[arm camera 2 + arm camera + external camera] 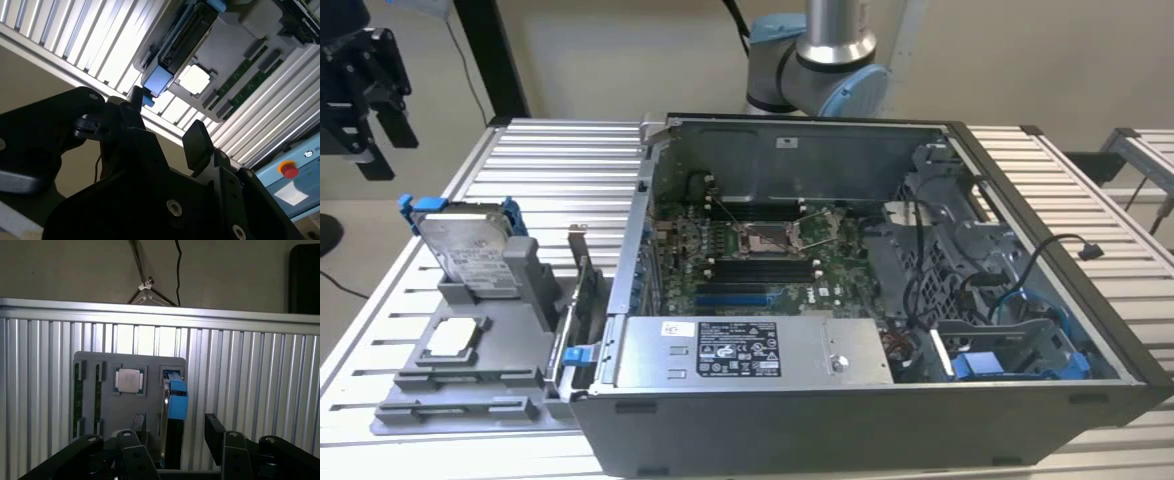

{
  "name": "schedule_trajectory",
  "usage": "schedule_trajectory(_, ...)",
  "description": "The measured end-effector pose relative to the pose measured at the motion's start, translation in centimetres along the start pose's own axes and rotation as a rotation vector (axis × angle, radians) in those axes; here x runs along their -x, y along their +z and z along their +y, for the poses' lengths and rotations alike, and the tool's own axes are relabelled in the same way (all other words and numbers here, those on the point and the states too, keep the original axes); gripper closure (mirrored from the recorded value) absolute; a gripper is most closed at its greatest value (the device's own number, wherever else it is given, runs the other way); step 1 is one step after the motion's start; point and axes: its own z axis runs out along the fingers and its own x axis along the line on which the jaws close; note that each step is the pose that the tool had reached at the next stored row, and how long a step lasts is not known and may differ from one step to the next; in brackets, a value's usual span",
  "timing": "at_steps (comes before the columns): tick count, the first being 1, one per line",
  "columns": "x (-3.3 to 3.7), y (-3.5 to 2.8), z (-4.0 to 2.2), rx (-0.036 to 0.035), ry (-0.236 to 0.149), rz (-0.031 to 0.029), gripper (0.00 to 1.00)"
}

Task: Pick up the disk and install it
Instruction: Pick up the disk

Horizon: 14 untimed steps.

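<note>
The disk is a silver drive in a blue carrier. It stands on edge in a grey holder on the table at the exterior view's left. My black gripper hangs in the air above and to the left of it, apart from it. In the first wrist view the disk is seen edge-on, lined up with the gap between my fingers. My gripper is open and holds nothing. The second wrist view has the disk beyond my open gripper.
An open computer case fills the middle of the slatted metal table, with a grey power-supply box at its front. A small square processor chip lies in the holder in front of the disk. The arm's base stands behind the case.
</note>
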Motion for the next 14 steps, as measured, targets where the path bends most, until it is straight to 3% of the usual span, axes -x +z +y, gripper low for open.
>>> schedule_trajectory(3, 0.0, 0.17, 0.0, -0.0011, 0.0, -0.0001, 0.0)
schedule_trajectory(14, -0.03, 2.15, -0.03, -0.0027, -0.001, -0.0022, 0.0)
